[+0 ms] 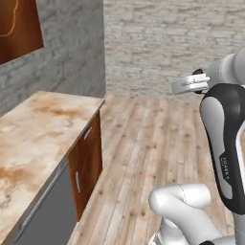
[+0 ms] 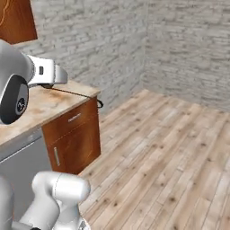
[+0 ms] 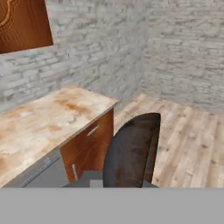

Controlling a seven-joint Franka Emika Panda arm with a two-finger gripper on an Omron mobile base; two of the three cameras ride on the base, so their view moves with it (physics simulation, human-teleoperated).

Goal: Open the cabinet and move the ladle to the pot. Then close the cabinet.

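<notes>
You face a brick corner with bare plank floor, and the marbled counter [image 1: 43, 129] runs along your left with a base cupboard [image 1: 88, 158] under its end. The cabinet [image 3: 24, 24] hangs high on the left wall, only its lower corner in frame, door shut as far as that corner shows. From the gripper [image 3: 131, 153], whose jaws are closed on the ladle, the cabinet lies up and to the left, well apart. Its handle and the pot aren't where you can see them, so judge that you must turn first.
</notes>
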